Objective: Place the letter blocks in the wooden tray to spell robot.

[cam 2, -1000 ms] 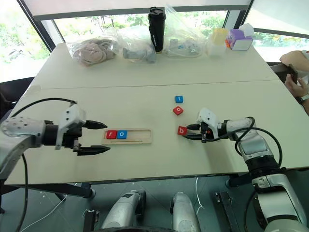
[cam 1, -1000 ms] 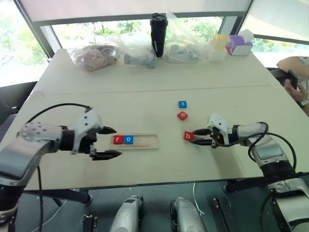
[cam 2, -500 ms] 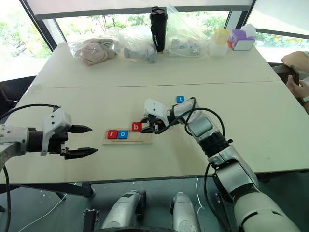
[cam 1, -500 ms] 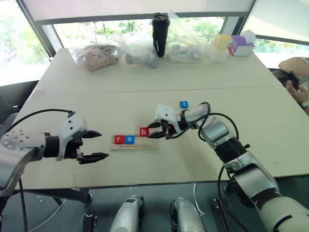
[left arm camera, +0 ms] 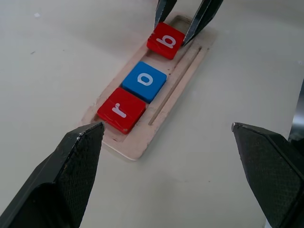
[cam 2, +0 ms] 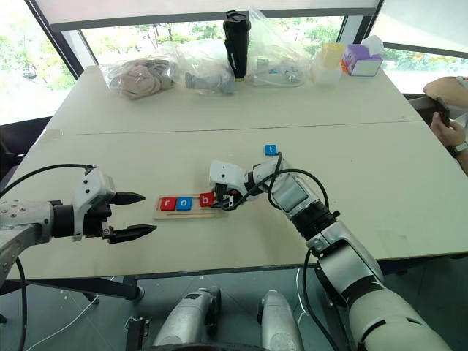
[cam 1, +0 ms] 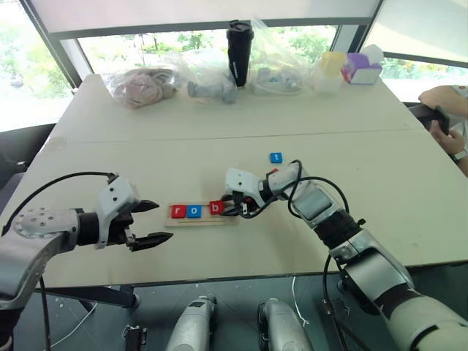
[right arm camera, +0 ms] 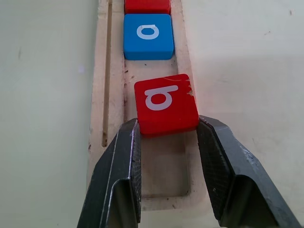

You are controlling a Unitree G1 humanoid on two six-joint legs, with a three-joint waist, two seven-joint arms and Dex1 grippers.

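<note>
Right gripper (right arm camera: 166, 142) pinches the red b block (right arm camera: 165, 104) over the wooden tray (left arm camera: 156, 121), beside blue o (left arm camera: 144, 80); I keep my left gripper (cam 1: 150, 223) spread, clear.

The red "o" block (cam 1: 273, 172) is almost wholly covered by the right arm in the head views, so that only a red sliver is seen and its letter cannot be read. The letter on the blue "t" block (cam 1: 276, 157) is small but can be made out. In the right wrist view the red "r" block (right arm camera: 147, 5) is cut off by the picture's edge, and the wooden tray (right arm camera: 107, 95) is cut off with it. The contents of the plastic bags (cam 1: 142, 84) at the table's far edge cannot be identified. A person's arm (cam 1: 442, 99) is cut off by the picture's edge.
</note>
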